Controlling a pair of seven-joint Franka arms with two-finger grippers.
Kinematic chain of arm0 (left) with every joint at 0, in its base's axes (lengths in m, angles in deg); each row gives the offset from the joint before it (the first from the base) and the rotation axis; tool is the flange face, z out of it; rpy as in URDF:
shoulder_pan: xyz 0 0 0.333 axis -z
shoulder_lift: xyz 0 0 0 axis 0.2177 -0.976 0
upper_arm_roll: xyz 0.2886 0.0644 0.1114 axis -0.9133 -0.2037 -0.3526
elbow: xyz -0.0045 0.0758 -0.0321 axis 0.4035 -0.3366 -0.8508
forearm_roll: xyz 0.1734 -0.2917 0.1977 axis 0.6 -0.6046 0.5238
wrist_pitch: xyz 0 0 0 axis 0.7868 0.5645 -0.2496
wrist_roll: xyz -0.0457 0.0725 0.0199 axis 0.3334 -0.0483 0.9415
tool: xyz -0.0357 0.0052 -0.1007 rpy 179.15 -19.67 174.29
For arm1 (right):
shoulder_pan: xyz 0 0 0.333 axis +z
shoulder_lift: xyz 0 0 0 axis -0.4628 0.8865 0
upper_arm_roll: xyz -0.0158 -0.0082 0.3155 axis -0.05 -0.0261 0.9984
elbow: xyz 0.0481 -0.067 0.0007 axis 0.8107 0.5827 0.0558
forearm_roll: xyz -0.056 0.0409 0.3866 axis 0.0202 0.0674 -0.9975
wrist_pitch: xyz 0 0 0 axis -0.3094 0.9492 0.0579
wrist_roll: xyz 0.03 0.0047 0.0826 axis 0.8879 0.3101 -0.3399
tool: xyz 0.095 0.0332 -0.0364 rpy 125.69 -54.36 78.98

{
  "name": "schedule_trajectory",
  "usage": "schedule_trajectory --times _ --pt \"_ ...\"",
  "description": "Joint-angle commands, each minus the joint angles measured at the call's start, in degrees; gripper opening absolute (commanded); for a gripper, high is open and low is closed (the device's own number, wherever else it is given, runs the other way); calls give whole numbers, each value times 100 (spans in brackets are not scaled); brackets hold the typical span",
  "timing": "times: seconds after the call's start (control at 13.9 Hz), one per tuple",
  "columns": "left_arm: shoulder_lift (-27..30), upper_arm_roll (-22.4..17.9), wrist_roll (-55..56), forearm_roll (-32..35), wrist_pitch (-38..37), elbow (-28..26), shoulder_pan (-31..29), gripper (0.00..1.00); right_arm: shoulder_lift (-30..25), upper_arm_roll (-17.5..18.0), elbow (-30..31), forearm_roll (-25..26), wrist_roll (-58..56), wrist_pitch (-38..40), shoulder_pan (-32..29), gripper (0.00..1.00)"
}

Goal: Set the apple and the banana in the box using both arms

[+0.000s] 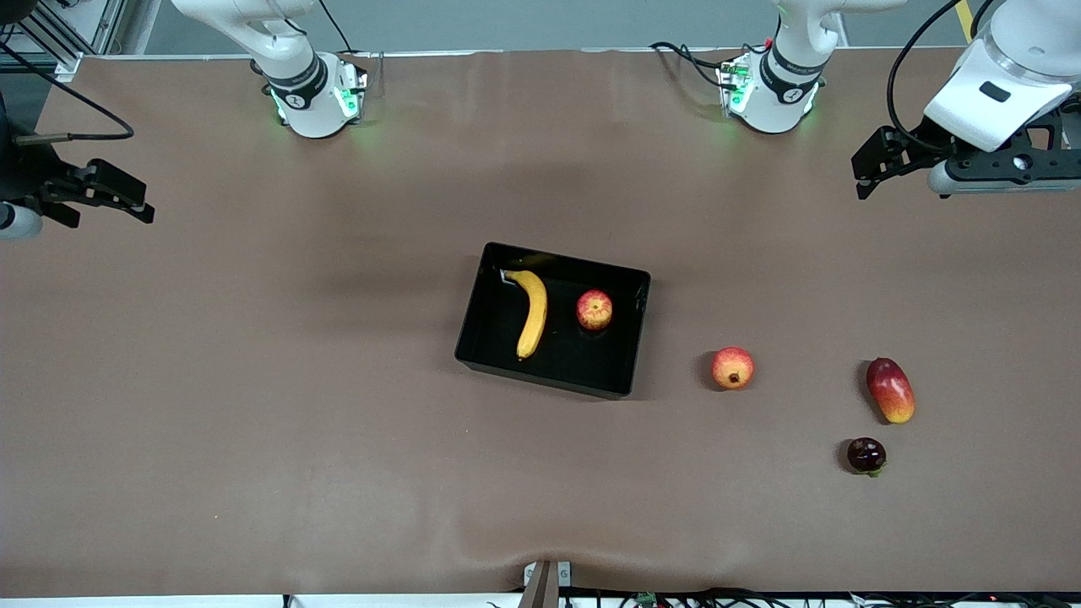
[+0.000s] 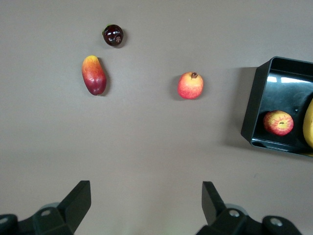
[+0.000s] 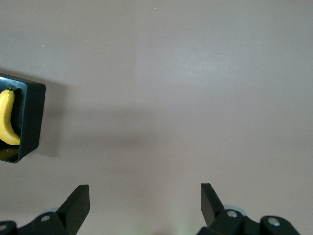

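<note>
We see the shallow rectangular black plastic box [image 1: 629, 333] sitting mid-worktop with both fruits inside: the curved yellow banana [image 1: 533, 313] lies toward the right arm's end of the box, and the small round red apple with yellow streaks [image 1: 594, 310] rests beside it toward the left arm's end, the two apart. Both white arms wait drawn back to the worktop's ends. The left gripper [image 1: 878, 165] hangs in the air over bare brown worktop [image 1: 253, 380] at the left arm's end, its jaws apart and holding nothing; its wrist view shows the two black fingers [image 2: 78, 198] spread wide above the surface. The right gripper [image 1: 118, 192] hovers over the worktop at the right arm's end, its jaws likewise apart and empty, as its own wrist view confirms. Outside the box, toward the left arm's end, we count three more fruits on the worktop: a round red-orange fruit with a dark crown nub [image 1: 732, 368], an elongated red-and-yellow mango [image 1: 890, 390], and, nearest the front camera, a small dark purple round fruit [image 1: 866, 455].
</note>
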Motion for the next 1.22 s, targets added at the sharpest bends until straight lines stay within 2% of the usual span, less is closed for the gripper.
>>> schedule_trajectory --times 0.0,0.36,0.57,1.15 --pt "57 -64 -235 -154 -162 64 -61 100 85 34 -122 46 6 99 -111 100" --pt "5 -91 -543 -154 -277 135 -501 100 165 25 -148 81 32 99 -190 100" --pt "-56 -91 -481 -163 -269 170 -527 100 173 25 -174 38 6 90 -384 100" --pt "-154 -91 -420 -320 -269 240 -641 100 174 25 -174 46 6 46 -402 100"
